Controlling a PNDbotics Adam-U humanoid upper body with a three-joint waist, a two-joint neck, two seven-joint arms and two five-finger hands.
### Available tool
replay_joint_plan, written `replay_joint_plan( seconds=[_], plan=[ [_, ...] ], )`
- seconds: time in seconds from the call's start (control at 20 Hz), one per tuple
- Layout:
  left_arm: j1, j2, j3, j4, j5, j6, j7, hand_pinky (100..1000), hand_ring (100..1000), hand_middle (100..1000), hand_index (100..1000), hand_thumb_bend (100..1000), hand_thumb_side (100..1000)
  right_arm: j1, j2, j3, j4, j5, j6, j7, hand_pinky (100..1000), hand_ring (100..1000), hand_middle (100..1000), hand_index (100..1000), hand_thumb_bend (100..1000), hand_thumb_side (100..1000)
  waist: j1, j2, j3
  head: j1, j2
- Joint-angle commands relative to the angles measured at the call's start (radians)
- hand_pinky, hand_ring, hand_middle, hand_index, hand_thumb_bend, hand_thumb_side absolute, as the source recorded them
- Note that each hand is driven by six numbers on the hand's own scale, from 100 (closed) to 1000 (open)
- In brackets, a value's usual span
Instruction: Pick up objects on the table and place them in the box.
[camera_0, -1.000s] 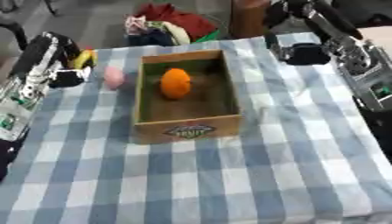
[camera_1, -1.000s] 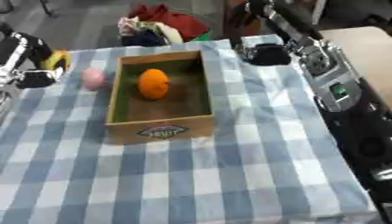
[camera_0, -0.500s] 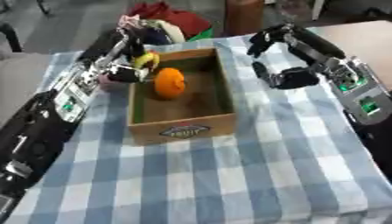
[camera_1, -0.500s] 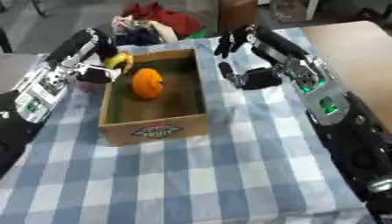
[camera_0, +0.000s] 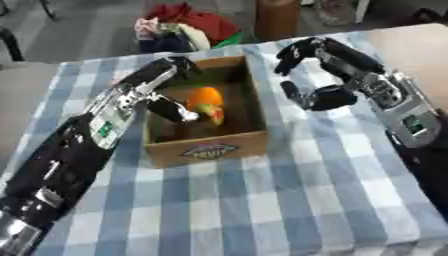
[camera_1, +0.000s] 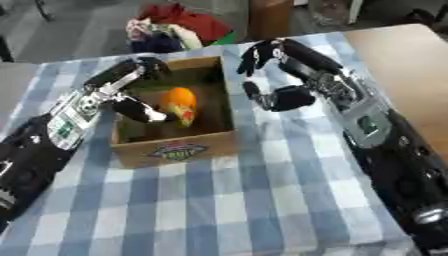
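Observation:
A cardboard box (camera_0: 206, 148) stands open on the checked cloth. Inside it lies an orange (camera_0: 205, 95), and a small yellow thing with red and green on it (camera_0: 214, 114) rests against the orange. My left hand (camera_0: 156, 81) hangs over the left half of the box, open, with its fingers up at the far wall and its thumb low beside the yellow thing. My right hand (camera_1: 293, 95) hovers just right of the box, open and holding nothing, its fingers arched toward the box's far right corner.
The blue and white checked cloth (camera_0: 289, 195) covers the table. A heap of coloured clothes (camera_0: 179, 27) and a brown upright object (camera_0: 276, 18) lie beyond the far edge. A bare tan tabletop (camera_0: 416, 40) adjoins on the right.
My left hand has come over the box, and the yellow thing it held now lies beside the orange. My right hand has drawn closer to the box. The camera has shifted.

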Motion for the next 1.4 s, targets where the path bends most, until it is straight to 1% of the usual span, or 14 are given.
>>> replay_joint_plan(
  seconds=[0.05,0.1,0.2,0.35,0.4,0.45,0.6,0.8,0.95,1.1,1.2,1.25,1.35,1.4],
  plan=[
    [-0.006,0.061,0.063,-0.046,0.017,0.054,0.082,768,733,784,812,477,229,-0.013,-0.013,-0.01,-0.007,0.007,0.0,-0.002,670,823,534,696,100,198,-0.004,-0.018,0.005,-0.005,-0.01],
    [-0.002,0.07,0.078,-0.053,0.012,0.077,0.114,763,721,771,800,445,166,-0.012,-0.013,-0.01,-0.007,0.007,0.0,-0.003,670,823,534,697,100,198,-0.004,-0.018,0.007,-0.006,-0.01],
    [0.006,0.089,0.111,-0.047,0.0,0.129,0.171,758,711,761,792,420,103,-0.01,-0.014,-0.01,-0.007,0.008,0.0,-0.003,670,823,534,698,100,198,-0.004,-0.019,0.01,-0.009,-0.01],
    [0.014,0.108,0.145,-0.001,-0.039,0.189,0.223,753,709,757,791,407,100,-0.007,-0.016,-0.011,-0.007,0.008,0.001,-0.004,669,823,533,698,100,196,-0.004,-0.02,0.013,-0.012,-0.009],
    [0.014,0.11,0.151,0.018,-0.054,0.196,0.229,753,709,757,792,409,100,-0.006,-0.016,-0.011,-0.007,0.007,0.001,-0.004,669,823,533,698,100,198,-0.004,-0.021,0.013,-0.012,-0.009],
    [0.015,0.115,0.154,0.04,-0.074,0.202,0.23,750,715,763,799,432,100,-0.006,-0.016,-0.011,-0.007,0.007,0.001,-0.003,669,823,533,698,100,198,-0.004,-0.021,0.013,-0.013,-0.009],
    [0.013,0.117,0.164,0.112,-0.16,0.207,0.22,746,721,777,811,463,100,-0.005,-0.016,-0.012,-0.008,0.005,0.0,-0.002,668,823,533,699,100,198,-0.004,-0.02,0.009,-0.013,-0.009],
    [0.014,0.096,0.191,0.204,-0.241,0.22,0.223,739,717,778,811,469,100,-0.004,-0.015,-0.014,-0.009,0.002,-0.001,0.0,668,823,533,698,100,198,-0.007,-0.019,0.004,-0.014,-0.01],
    [0.014,0.085,0.207,0.262,-0.27,0.223,0.233,736,714,776,809,467,100,-0.003,-0.015,-0.015,-0.009,0.0,0.0,0.001,667,824,532,699,100,198,-0.007,-0.017,0.0,-0.014,-0.01],
    [0.014,0.073,0.222,0.305,-0.273,0.225,0.251,733,710,773,807,463,100,-0.002,-0.015,-0.016,-0.01,-0.003,0.001,0.002,667,824,532,699,100,198,-0.007,-0.016,-0.003,-0.014,-0.011],
    [0.015,0.064,0.227,0.328,-0.272,0.227,0.272,721,675,736,784,452,100,-0.002,-0.015,-0.017,-0.01,-0.004,0.001,0.003,667,824,531,699,100,198,-0.007,-0.015,-0.004,-0.014,-0.011],
    [0.015,0.061,0.229,0.335,-0.272,0.231,0.287,700,627,677,748,414,100,-0.002,-0.015,-0.017,-0.011,-0.004,0.001,0.003,667,824,531,699,100,198,-0.007,-0.014,-0.004,-0.014,-0.011],
    [0.014,0.057,0.234,0.345,-0.27,0.244,0.332,669,572,603,693,358,100,-0.002,-0.015,-0.017,-0.011,-0.004,0.001,0.003,667,824,531,699,100,198,-0.007,-0.014,-0.006,-0.013,-0.01],
    [0.013,0.056,0.236,0.347,-0.267,0.251,0.356,662,558,586,679,345,100,-0.001,-0.016,-0.017,-0.01,-0.004,0.001,0.003,667,824,531,699,100,198,-0.007,-0.014,-0.006,-0.013,-0.011]
  ],
)
